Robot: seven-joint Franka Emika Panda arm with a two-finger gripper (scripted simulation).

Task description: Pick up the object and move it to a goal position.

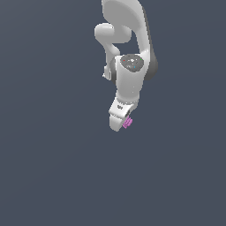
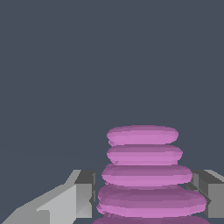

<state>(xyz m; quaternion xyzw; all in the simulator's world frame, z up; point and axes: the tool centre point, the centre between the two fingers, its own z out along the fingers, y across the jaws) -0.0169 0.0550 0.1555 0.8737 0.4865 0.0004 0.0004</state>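
Item: one white Franka arm point(image 1: 128, 53), reaching downward in the exterior view, wrist bent so the hand point(image 1: 123, 123) points toward the lower part of that view.

Hand: two grey fingers point(image 2: 84, 194) flank the load in the wrist view, one on each side, pads turned inward. They stand only as far apart as the piece is wide at its broad ribs. Judged pinching the piece; the actual contact lines lie at the picture's edge and are not clearly shown.

Object: a small magenta-pink ribbed piece point(image 2: 146, 175), built of stacked rounded discs that narrow away from the camera. In the exterior view it shows only as a small pink tip point(image 1: 127, 122) at the end of the hand, most of it hidden by the white casing. Held this way, the ribs run across the fingers, which should give the pads ridges to bear on and resist slipping along the stack.

Worktop: a plain, unmarked dark blue-grey surface point(image 1: 53, 167) fills both views. Whether the piece rests on it or hangs clear cannot be told; no shadow or edge shows.

Goal position: no marker visible in either view.

Stage, as judged: grasp made, carry pending or under way.
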